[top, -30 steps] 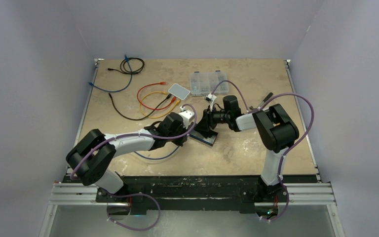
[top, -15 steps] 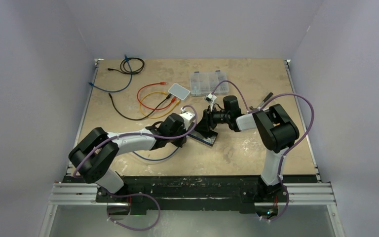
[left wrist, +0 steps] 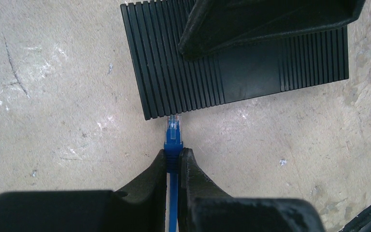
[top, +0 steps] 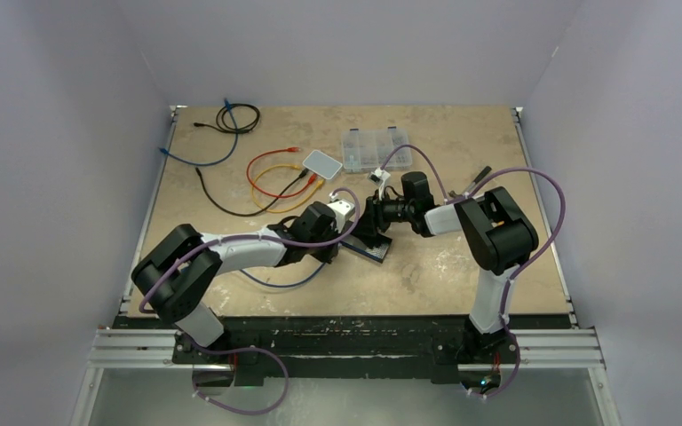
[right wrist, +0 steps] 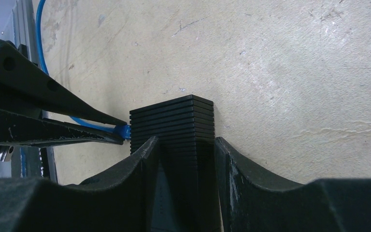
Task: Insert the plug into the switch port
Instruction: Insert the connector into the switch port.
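The black ribbed switch lies on the table, also in the top view and the right wrist view. My left gripper is shut on the blue plug; the plug's clear tip touches the switch's near edge close to its left end. My right gripper is part open around the switch, its fingers on the two long sides. In the right wrist view the blue plug meets the switch's left face. The port itself is hidden.
A white box, a clear parts case and red, yellow and black cables lie behind the arms. A blue and black cable coil lies at the back left. The blue cable loops under my left arm.
My left arm has lowered the plug a little. The right arm and the switch have not moved.
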Motion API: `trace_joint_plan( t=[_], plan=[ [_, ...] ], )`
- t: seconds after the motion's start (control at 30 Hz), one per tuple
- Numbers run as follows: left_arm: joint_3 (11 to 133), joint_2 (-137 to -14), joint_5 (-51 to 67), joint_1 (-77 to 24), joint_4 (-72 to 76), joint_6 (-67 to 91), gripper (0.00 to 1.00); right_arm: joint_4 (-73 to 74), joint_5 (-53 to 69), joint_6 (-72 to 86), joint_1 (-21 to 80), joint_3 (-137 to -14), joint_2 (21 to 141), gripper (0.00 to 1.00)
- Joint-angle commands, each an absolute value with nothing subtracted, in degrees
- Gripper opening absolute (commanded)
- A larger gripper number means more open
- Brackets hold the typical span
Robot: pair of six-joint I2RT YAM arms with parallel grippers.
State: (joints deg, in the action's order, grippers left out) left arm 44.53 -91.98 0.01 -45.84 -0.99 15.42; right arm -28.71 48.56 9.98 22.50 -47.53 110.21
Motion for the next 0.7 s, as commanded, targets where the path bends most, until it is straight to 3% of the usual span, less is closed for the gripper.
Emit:
trace_joint_plan(
  t=[0.0,0.67],
  plan=[
    [46.94,-92.02,-1.26,-46.25,0.62,14.63,0.00,-26.87,46.75,9.58,22.76,-46.34,109.51,0.47],
    [47.68,-90.52,-3.57,-47.20,0.09,14.67,0.00,-26.72,46.93,9.58,22.76,-46.41,109.45,0.47]
  ],
)
